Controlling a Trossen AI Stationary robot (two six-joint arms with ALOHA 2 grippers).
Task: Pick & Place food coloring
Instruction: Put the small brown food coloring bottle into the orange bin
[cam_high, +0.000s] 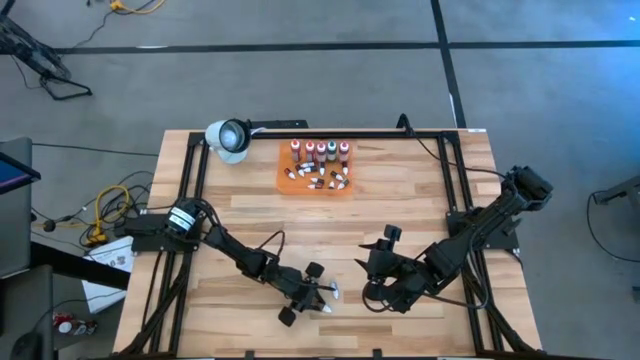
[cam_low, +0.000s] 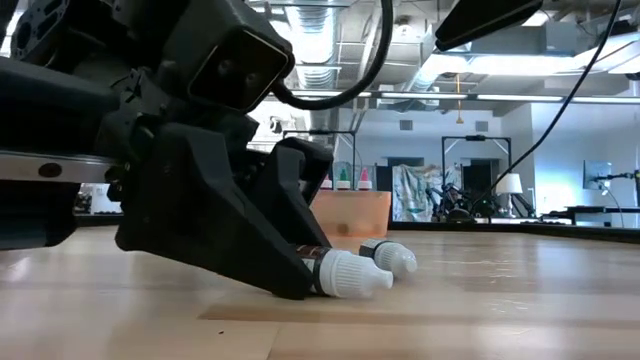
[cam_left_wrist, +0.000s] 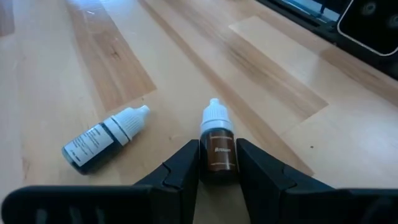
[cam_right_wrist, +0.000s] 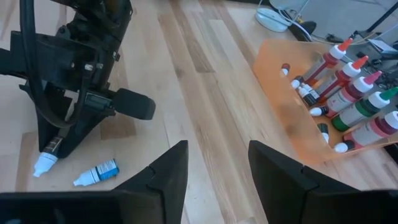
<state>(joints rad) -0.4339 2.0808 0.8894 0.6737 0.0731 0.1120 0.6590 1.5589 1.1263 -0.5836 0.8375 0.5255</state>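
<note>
My left gripper (cam_left_wrist: 217, 167) is low over the near middle of the table (cam_high: 250, 200), shut on a small brown-labelled vial (cam_left_wrist: 217, 149) with a white cap. A second vial (cam_left_wrist: 99, 144), dark blue with a white cap, lies on its side on the wood just beside it (cam_low: 392, 257). My right gripper (cam_right_wrist: 217, 168) hovers open a little to the right (cam_high: 380, 288), touching nothing. Near the far edge, the orange tray (cam_high: 285, 178) holds the larger red, orange and green bottles (cam_right_wrist: 354, 93) standing and several small vials (cam_high: 325, 181) lying. My left gripper pinches the brown vial by its labelled body (cam_left_wrist: 217, 158) between its two fingers (cam_left_wrist: 183, 168). The fingers slant down from the left and lie along the vial. Its white cap (cam_low: 352, 275) sticks out past the fingertips, and the vial lies on the table.
A round white object (cam_high: 228, 138) sits at the far left corner, with a dark bar (cam_high: 330, 130) running along the far edge. Dark rails (cam_high: 190, 180) run down both table sides. Bare wood lies between the grippers and the tray.
</note>
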